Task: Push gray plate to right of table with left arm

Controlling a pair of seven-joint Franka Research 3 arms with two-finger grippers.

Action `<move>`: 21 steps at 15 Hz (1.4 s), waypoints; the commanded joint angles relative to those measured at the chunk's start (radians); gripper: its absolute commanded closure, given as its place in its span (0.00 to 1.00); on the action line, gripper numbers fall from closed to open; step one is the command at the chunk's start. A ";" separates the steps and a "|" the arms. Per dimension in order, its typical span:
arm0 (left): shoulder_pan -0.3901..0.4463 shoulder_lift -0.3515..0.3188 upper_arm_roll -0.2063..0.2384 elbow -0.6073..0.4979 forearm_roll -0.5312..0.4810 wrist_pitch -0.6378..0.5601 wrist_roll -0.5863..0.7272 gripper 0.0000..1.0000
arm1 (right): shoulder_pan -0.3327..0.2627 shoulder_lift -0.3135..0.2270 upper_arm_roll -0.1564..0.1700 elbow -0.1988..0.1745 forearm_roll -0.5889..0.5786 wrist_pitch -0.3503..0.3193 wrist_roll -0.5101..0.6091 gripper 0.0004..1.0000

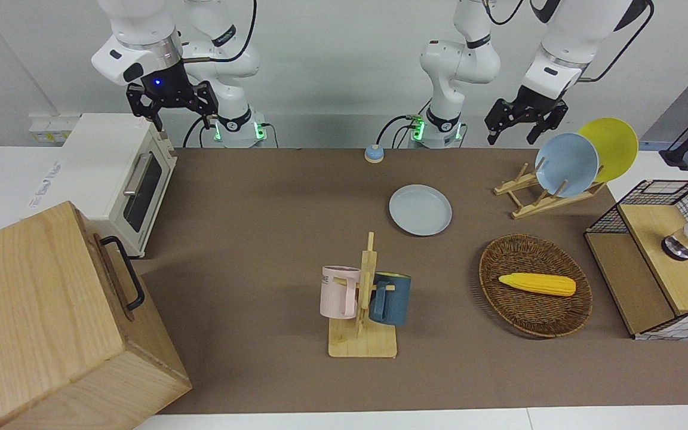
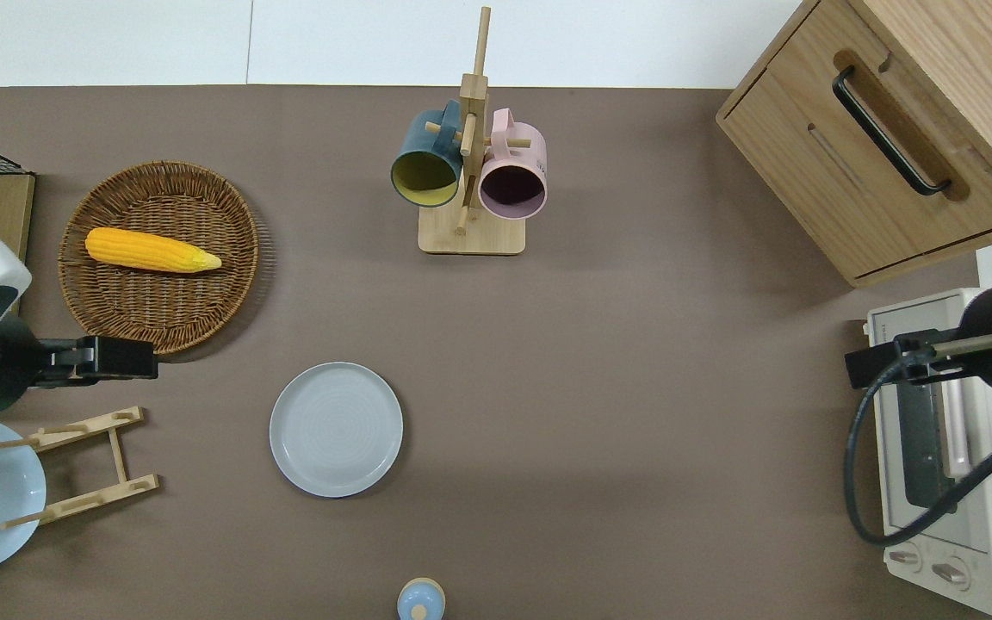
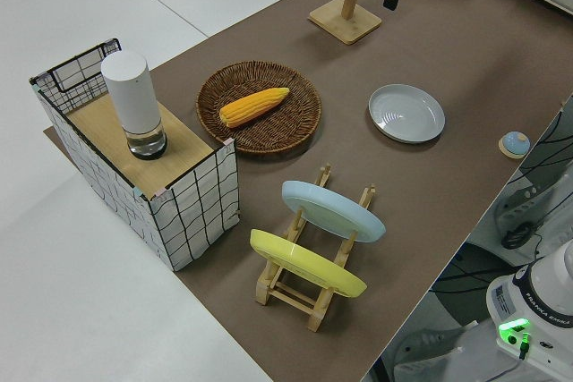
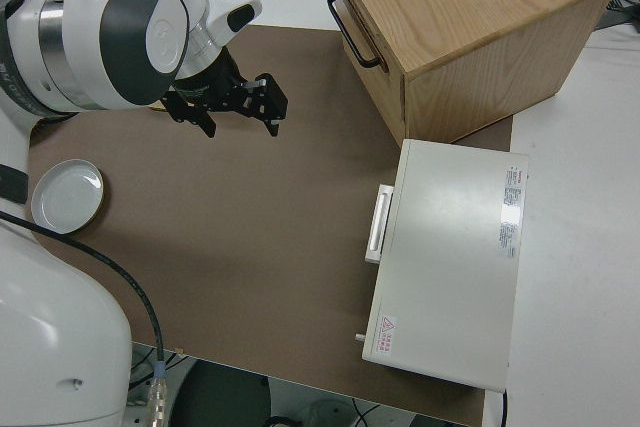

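Gray plate (image 2: 336,429) lies flat, face up, on table (image 2: 634,387).

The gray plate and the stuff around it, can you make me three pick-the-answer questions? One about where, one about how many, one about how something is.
1. Where does the gray plate lie?
A. flat on the table
B. in the wicker basket
C. in the plate rack

2. How many mugs hang on the mug stand?
A. one
B. two
C. three

3. How is the left gripper?
A. pressing on the gray plate
B. holding the corn
C. up in the air, touching nothing

Answers: 1 A, it sits alone on the brown top. 2 B, a pink mug and a blue mug. 3 C, it hangs clear of everything.
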 commanded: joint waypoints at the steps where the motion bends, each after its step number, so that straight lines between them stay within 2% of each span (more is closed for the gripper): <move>1: -0.007 0.012 -0.004 0.024 0.019 -0.020 -0.007 0.00 | -0.001 -0.010 0.000 -0.004 0.002 -0.004 -0.008 0.00; 15: -0.004 -0.014 0.005 -0.018 0.014 -0.027 -0.001 0.00 | -0.001 -0.010 0.000 -0.004 0.002 -0.004 -0.008 0.00; 17: -0.002 -0.014 0.008 -0.079 0.019 -0.012 -0.004 0.00 | -0.001 -0.010 0.000 -0.004 0.002 -0.004 -0.008 0.00; 21: -0.002 -0.020 0.010 -0.253 0.023 0.135 -0.049 0.00 | -0.001 -0.010 0.000 -0.004 0.000 -0.004 -0.008 0.00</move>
